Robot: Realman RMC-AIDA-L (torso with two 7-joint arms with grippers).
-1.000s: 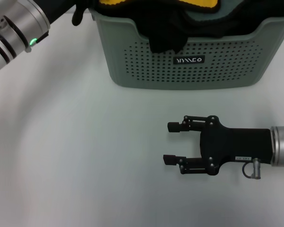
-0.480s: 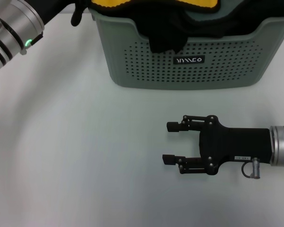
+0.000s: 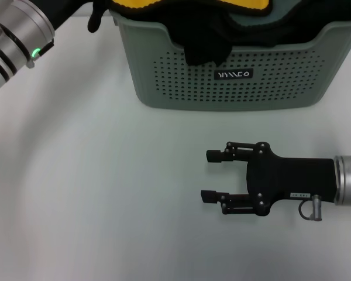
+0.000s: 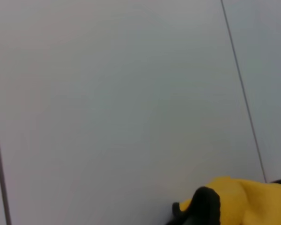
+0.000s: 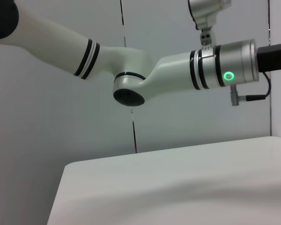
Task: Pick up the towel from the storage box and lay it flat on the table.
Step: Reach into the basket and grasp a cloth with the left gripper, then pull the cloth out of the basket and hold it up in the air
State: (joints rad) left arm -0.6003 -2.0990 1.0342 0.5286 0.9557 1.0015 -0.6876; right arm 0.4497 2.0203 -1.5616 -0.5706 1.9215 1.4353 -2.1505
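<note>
The grey-green storage box (image 3: 234,82) stands at the far side of the white table (image 3: 93,187). The mustard-yellow towel (image 3: 137,4) bulges above the box's rim, mostly cut off by the top of the head view. My left gripper (image 3: 97,16) is at the box's left corner, shut on the towel. In the left wrist view the towel (image 4: 248,201) is bunched with its black trim showing. My right gripper (image 3: 209,176) hovers open above the table in front of the box, holding nothing.
A black cloth (image 3: 205,44) hangs over the box's front rim, with a grey-teal cloth (image 3: 263,22) behind it. The left arm's silver wrist (image 3: 14,35) reaches over the table's far left. The right wrist view shows that arm (image 5: 178,70) above the table edge.
My left arm has drawn slightly to the left, and the towel's yellow edge has spread leftward with it. The right gripper has stayed put.
</note>
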